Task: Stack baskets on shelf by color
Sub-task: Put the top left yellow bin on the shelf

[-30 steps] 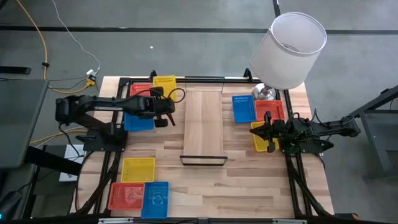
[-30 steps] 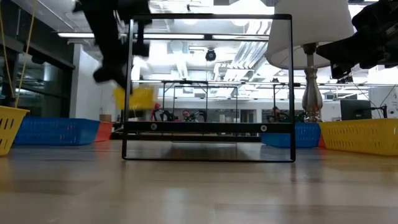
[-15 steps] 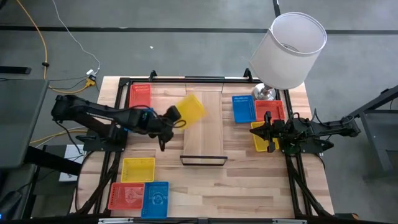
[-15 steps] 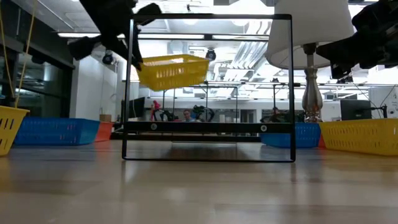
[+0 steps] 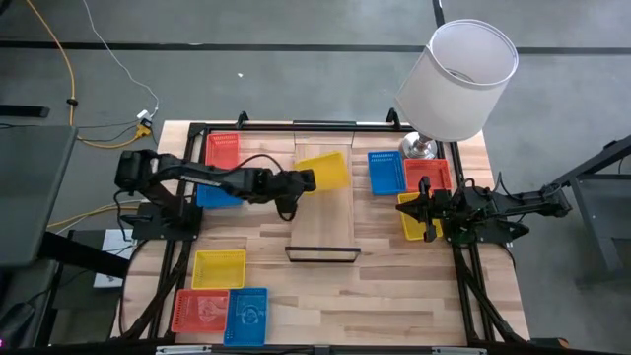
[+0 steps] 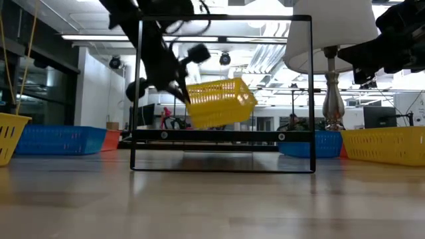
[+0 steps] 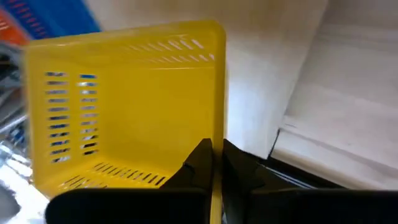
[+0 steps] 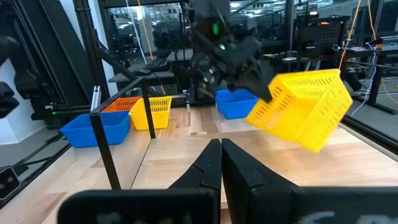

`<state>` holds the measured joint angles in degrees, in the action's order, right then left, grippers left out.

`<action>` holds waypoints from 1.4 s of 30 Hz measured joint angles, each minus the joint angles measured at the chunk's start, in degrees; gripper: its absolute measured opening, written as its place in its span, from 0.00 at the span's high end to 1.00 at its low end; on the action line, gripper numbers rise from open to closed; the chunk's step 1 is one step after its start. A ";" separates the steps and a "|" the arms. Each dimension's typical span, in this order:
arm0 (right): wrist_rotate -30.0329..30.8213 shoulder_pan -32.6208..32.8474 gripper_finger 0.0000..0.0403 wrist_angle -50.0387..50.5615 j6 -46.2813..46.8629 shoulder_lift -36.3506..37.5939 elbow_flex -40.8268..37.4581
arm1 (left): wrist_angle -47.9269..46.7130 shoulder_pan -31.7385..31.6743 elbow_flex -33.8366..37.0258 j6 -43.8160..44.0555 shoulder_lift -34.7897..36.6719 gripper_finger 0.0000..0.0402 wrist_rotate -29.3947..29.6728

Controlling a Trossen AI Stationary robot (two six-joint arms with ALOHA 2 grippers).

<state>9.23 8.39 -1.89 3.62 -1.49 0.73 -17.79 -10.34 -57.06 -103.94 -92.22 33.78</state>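
My left gripper (image 5: pixel 308 179) is shut on a yellow basket (image 5: pixel 326 170), which it carries in the air over the far half of the light-wood shelf (image 5: pixel 323 222). In the low view that basket (image 6: pixel 221 103) hangs tilted above the shelf's plank, inside the black rail frame. My right gripper (image 5: pixel 426 210) is shut with nothing in it at the table's right edge, beside another yellow basket (image 5: pixel 408 219). From the right wrist view the carried basket (image 8: pixel 305 109) shows beyond the shut fingers (image 8: pixel 221 152). My left gripper pinches one side wall of the yellow basket at its rim (image 7: pixel 217 134), one finger inside the basket and one outside. The fingers come from the table's left, slanting down. The basket is lifted clear of the shelf and tilted.
Red (image 5: pixel 223 151) and blue (image 5: pixel 219 195) baskets lie at the far left; yellow (image 5: pixel 219 268), red (image 5: pixel 200 311) and blue (image 5: pixel 246 316) ones at the near left. Blue (image 5: pixel 385 171) and red (image 5: pixel 428 175) baskets lie at the right, by a white-shaded lamp (image 5: pixel 458 79).
My left gripper has carried the yellow basket from the far left of the table toward the right, out over the shelf, sinking a little. Its wrist has rolled, so the basket has turned about and now hangs tilted. My right arm has kept still.
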 joint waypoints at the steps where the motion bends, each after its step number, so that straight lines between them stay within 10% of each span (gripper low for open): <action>1: 0.02 0.00 1.00 0.01 0.00 -0.01 0.00 | -0.41 -0.52 0.00 -0.71 -0.62 0.99 -0.05; 42: 0.00 0.01 1.00 0.00 0.00 -0.01 0.00 | 16.13 -2.81 -0.02 2.40 -3.15 0.68 0.36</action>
<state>9.23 8.40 -1.89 3.62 -1.50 0.73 -1.66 -13.15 -57.08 -101.55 -95.37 34.14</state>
